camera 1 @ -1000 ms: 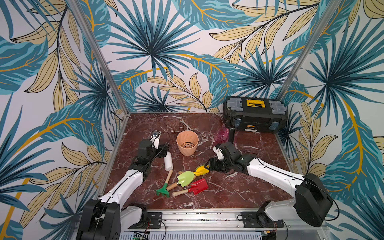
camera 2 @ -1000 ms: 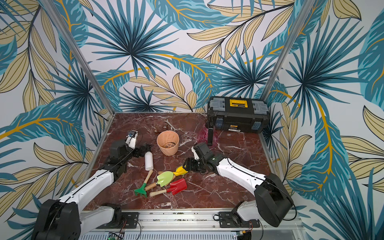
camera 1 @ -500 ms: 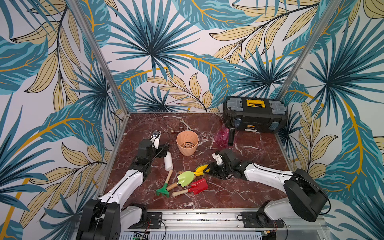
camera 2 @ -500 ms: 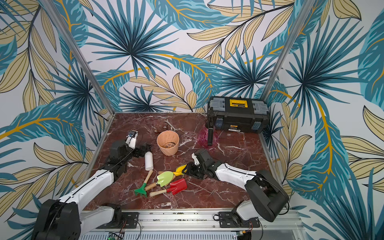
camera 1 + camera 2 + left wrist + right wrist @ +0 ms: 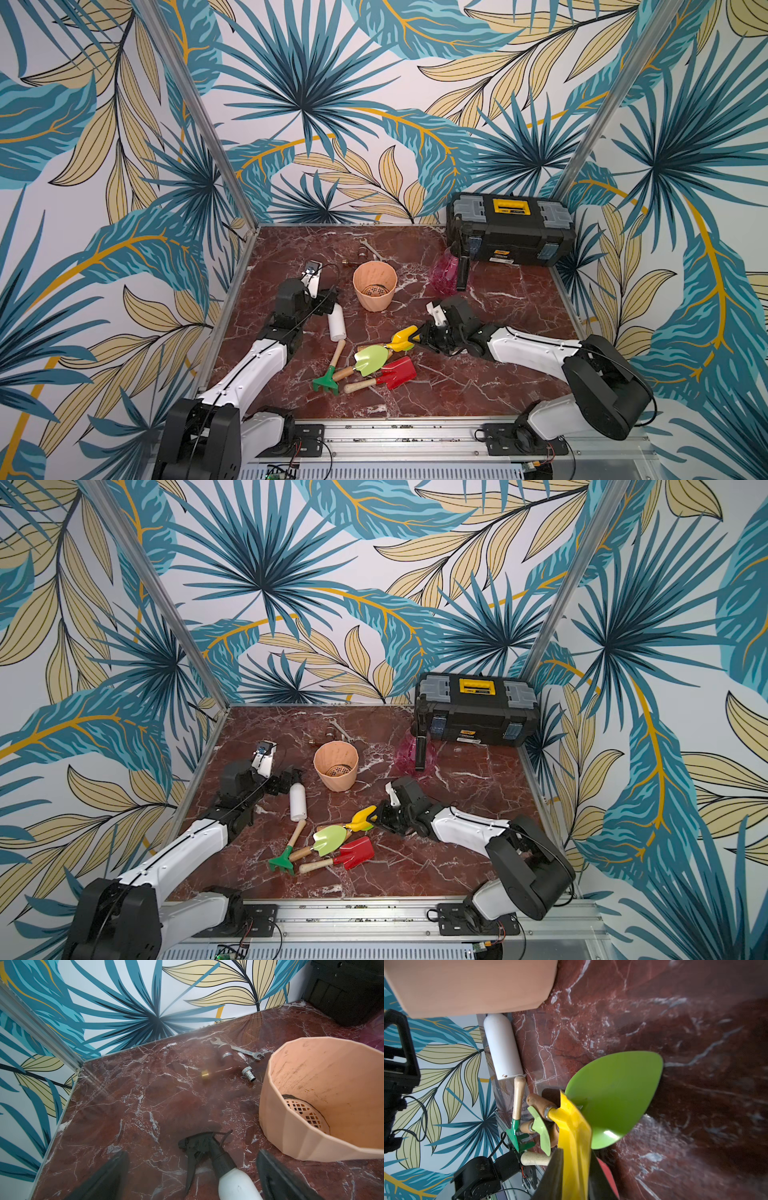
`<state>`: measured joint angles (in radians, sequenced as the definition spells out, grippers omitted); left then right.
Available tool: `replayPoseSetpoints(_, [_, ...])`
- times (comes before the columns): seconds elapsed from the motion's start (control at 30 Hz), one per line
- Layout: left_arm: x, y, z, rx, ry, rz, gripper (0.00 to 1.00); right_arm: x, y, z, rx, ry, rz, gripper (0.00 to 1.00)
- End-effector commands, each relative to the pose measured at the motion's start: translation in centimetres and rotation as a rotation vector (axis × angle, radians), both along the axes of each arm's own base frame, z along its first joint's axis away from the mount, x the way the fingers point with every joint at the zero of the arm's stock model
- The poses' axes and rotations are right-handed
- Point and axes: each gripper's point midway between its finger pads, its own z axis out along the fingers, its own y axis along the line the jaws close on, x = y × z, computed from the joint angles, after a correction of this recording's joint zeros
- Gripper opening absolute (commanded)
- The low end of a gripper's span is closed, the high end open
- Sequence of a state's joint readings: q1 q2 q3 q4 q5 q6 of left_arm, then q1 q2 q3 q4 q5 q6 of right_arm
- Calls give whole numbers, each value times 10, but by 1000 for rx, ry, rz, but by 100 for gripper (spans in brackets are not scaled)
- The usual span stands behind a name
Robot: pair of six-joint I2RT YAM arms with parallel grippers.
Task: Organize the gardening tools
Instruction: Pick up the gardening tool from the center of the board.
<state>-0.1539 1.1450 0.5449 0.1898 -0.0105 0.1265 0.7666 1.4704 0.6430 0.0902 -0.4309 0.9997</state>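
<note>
The gardening tools lie in a heap at the front middle of the marble floor. My right gripper (image 5: 419, 338) (image 5: 380, 817) (image 5: 576, 1155) is low over the floor and shut on the blade of the yellow scoop (image 5: 402, 337) (image 5: 362, 817) (image 5: 574, 1136). Beside the scoop lie a lime-green trowel (image 5: 370, 359) (image 5: 330, 838) (image 5: 614, 1097), a red shovel (image 5: 399, 372) (image 5: 355, 852) and a green rake (image 5: 326, 380) (image 5: 282, 862) (image 5: 519, 1136). A second lime-green blade (image 5: 542, 1130) shows edge-on in the right wrist view. My left gripper (image 5: 328, 301) (image 5: 193, 1153) stands open astride a spray bottle's black head.
The white spray bottle (image 5: 336, 326) (image 5: 234, 1182) lies beside the rake's handle. A peach pot (image 5: 374, 286) (image 5: 311, 1147) stands behind the tools. Farther back are a wrench (image 5: 370, 248) (image 5: 236, 1048), small fittings (image 5: 205, 1074), a pink bag (image 5: 444, 270) and a black toolbox (image 5: 511, 232).
My right gripper has come down to the yellow scoop and closed on its blade. The left arm has not moved.
</note>
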Motion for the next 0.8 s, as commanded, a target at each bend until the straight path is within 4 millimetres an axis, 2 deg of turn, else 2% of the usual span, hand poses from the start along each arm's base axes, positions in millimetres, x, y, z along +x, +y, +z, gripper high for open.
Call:
replayPoseSetpoints(0.0, [3, -3, 5, 8, -18, -12, 100, 0, -5, -5, -11, -1, -12, 18])
replayPoseSetpoints(0.27, [4, -3, 7, 5, -23, -15, 100, 8, -10, 6, -63, -78, 0, 9])
replayPoseSetpoints(0.6, [1, -5, 17, -16, -46, -21, 100, 31, -27, 39, -300, -305, 134, 9])
replayPoseSetpoints(0.77, [0, -6, 22, -27, -59, -23, 100, 39, -27, 58, -376, -419, 259, 9])
